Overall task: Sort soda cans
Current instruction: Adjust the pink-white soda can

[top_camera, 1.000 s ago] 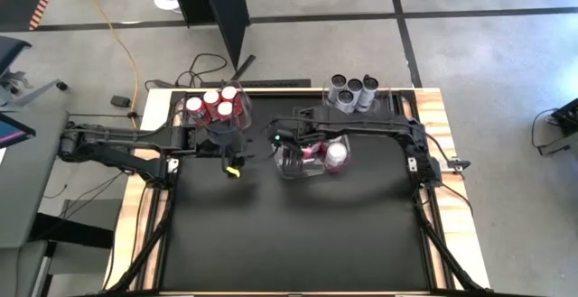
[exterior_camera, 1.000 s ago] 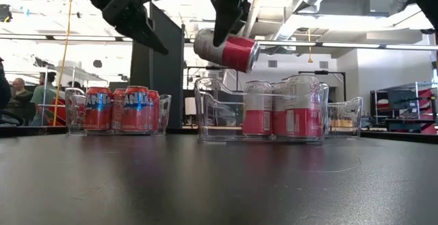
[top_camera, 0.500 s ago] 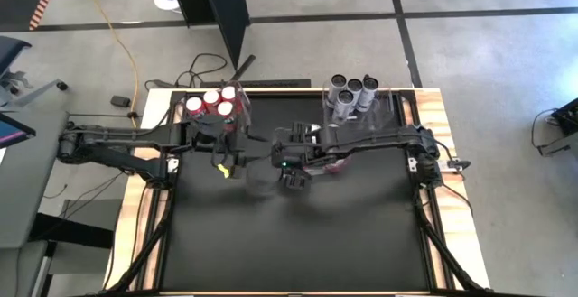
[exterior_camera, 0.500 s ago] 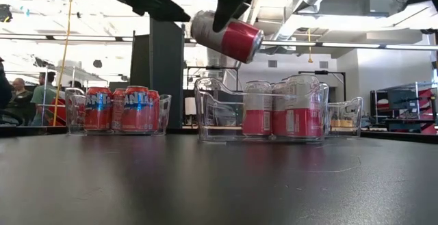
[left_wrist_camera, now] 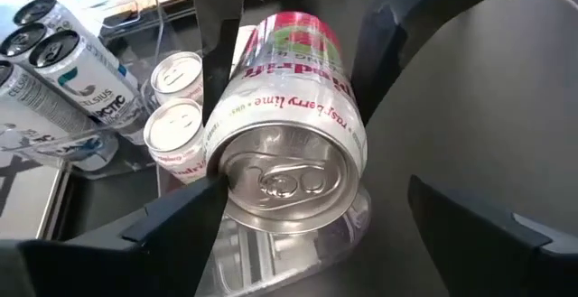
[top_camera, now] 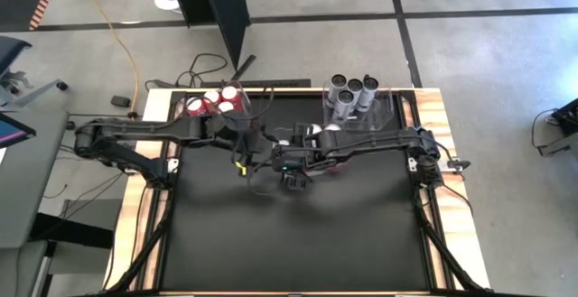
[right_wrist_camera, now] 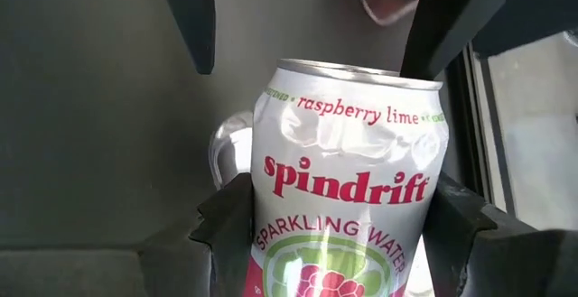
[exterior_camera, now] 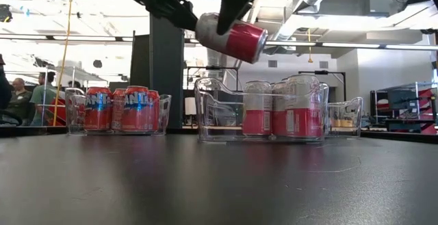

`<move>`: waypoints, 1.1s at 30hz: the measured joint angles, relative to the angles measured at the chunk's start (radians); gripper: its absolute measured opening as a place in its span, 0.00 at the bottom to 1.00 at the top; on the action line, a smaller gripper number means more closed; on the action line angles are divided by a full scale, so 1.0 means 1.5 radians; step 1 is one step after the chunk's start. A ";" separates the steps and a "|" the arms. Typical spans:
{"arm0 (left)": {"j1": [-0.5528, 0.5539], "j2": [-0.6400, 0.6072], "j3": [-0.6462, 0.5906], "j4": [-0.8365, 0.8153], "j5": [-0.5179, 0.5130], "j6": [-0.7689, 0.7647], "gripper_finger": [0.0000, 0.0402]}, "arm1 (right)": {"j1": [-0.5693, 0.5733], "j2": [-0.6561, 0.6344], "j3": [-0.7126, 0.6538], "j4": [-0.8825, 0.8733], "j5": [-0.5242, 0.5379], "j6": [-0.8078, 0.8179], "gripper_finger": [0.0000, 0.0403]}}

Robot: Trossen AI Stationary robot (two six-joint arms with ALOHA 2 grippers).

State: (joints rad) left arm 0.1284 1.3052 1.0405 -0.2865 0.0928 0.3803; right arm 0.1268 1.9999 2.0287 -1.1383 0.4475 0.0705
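Note:
A pink-and-white soda can [exterior_camera: 229, 39] hangs tilted in the air above the table's middle, with my right gripper [right_wrist_camera: 330, 216] shut on it. My left gripper [left_wrist_camera: 312, 184] is open at the can's silver top end [left_wrist_camera: 284, 180], one finger on each side. One finger [left_wrist_camera: 194, 207] lies close to the rim; I cannot tell if it touches. Red cans stand in the clear far-left bin [exterior_camera: 120, 109]. More pink-and-white cans stand in the middle bin [exterior_camera: 274, 112]. Silver-white cans with black tops stand in the far-right bin [top_camera: 352, 94]. My right gripper pinches the can's round body [right_wrist_camera: 271, 234] between its two fingers, toward the pink bottom half. The fingers [exterior_camera: 233, 3] come from above, slanting down, and lie across the can. The can is lifted clear and tilted, its silver top toward the table's left.
The three clear bins stand along the table's far side, and the middle one [top_camera: 336, 145] is partly under my right arm. The black mat [top_camera: 298, 234] stretches bare toward the near edge. People and furniture show in the room beyond the table.
My left gripper has gone toward the table's right and up, turning as it went, until its fingers stand around the can's top end. My right gripper has carried the can a little up and toward the table's near edge, and is still moving.

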 joint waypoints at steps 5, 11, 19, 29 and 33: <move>0.001 0.037 0.029 -0.006 0.000 0.005 0.87 | 0.001 0.000 -0.001 -0.025 0.004 0.006 0.58; 0.012 0.009 0.025 -0.034 0.012 -0.012 0.87 | 0.008 0.001 0.000 -0.019 0.020 0.013 0.58; 0.011 -0.043 0.025 -0.058 -0.035 -0.005 0.87 | 0.010 0.001 0.003 -0.009 0.016 0.001 0.58; 0.010 -0.008 0.024 -0.067 0.000 0.010 0.91 | 0.009 0.001 0.003 0.006 0.017 -0.013 0.58; 0.010 -0.010 0.024 -0.042 0.043 -0.001 0.94 | 0.009 0.001 0.002 0.006 0.016 -0.013 0.58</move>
State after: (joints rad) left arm 0.1430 1.2909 1.0760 -0.3497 0.1566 0.3786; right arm 0.1402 2.0014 2.0315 -1.1287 0.4721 0.0503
